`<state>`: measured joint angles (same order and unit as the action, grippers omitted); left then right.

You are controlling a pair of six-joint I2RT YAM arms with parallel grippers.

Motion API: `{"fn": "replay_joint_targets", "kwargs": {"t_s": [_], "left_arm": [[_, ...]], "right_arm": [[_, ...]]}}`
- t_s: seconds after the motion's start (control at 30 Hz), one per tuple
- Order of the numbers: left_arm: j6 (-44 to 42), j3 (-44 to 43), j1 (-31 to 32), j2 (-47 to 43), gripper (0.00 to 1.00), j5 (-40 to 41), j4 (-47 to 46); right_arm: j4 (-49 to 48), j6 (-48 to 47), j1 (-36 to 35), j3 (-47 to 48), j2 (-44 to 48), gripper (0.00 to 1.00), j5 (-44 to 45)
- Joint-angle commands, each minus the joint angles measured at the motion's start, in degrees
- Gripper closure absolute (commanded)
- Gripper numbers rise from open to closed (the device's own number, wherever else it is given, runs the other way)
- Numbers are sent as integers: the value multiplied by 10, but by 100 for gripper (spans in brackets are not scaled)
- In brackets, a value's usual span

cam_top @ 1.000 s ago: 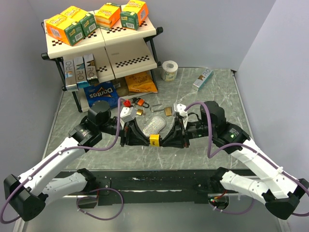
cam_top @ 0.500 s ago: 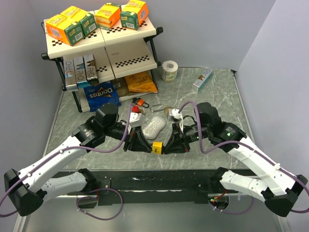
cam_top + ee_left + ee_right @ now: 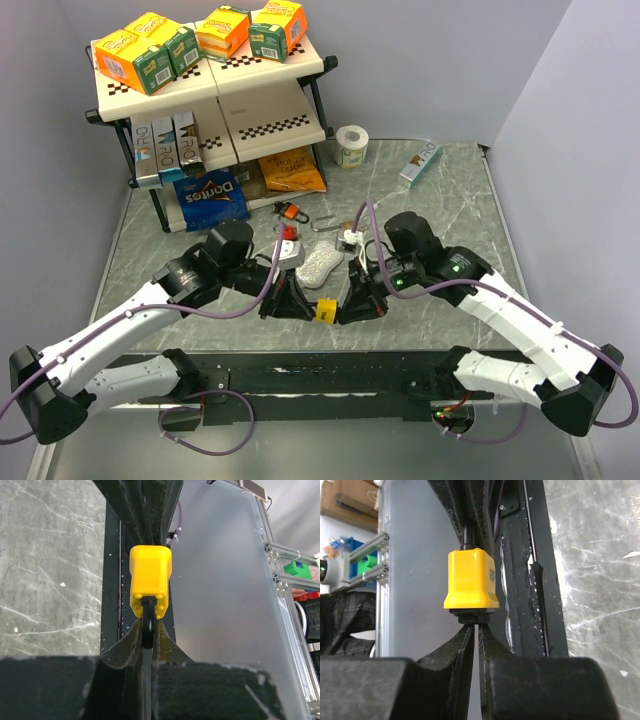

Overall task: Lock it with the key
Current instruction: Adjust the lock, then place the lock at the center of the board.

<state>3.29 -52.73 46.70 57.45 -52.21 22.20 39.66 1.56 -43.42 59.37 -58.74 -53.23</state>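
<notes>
A yellow padlock (image 3: 325,311) hangs in the air between my two grippers, above the table's near edge. My left gripper (image 3: 300,304) is shut on its black shackle (image 3: 148,625), and the yellow body (image 3: 150,580) sticks out past the fingertips (image 3: 134,639). From the opposite side my right gripper (image 3: 348,304) meets the lock's underside. Its jaws are drawn almost together on the black key (image 3: 470,616) that stands out of the yellow body (image 3: 471,579). The key's blade is hidden inside the lock.
A two-level shelf rack (image 3: 270,128) with boxes stands at the back left, with a Doritos bag (image 3: 210,197) below it. Small padlocks (image 3: 290,211), a white pouch (image 3: 318,262), a toilet paper roll (image 3: 351,146) and a box (image 3: 420,160) lie on the marble table. A black rail (image 3: 330,370) runs along the near edge.
Both arms have carried the padlock toward the near edge and lowered it a little. My right gripper's jaws have narrowed onto the key. The left grip on the shackle is unchanged.
</notes>
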Motion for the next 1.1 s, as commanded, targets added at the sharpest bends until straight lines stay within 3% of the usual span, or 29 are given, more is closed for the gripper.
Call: {"fn": "replay_joint_targets", "kwargs": {"t_s": [0.0, 0.07, 0.1, 0.2, 0.37, 0.5, 0.63, 0.9, 1.07], "left_arm": [[28, 0, -27, 13, 99, -79, -94], [69, 8, -84, 19, 99, -111, -92], [79, 6, -96, 20, 99, -129, -88], [98, -5, -109, 34, 99, -133, -80], [178, -25, -108, 88, 99, -114, -99], [227, -52, -107, 124, 99, -99, -89], [279, -57, -104, 140, 99, -48, -81], [309, -49, -98, 134, 99, -5, -90], [319, -44, -97, 131, 99, -4, -95]], "right_arm": [[-108, -90, 15, 75, 9, 76, 14], [-58, -134, 48, 80, 22, 55, 32], [-25, -172, 57, 78, 41, 39, 37], [1, -246, 64, 67, 82, 22, 84], [6, -312, 32, 89, 79, 5, 173], [-3, -383, -76, 101, 54, 2, 273], [-15, -428, -129, 94, 35, 2, 335], [-49, -461, -165, 49, -4, 2, 412], [-63, -466, -164, 37, -17, 8, 435]]}}
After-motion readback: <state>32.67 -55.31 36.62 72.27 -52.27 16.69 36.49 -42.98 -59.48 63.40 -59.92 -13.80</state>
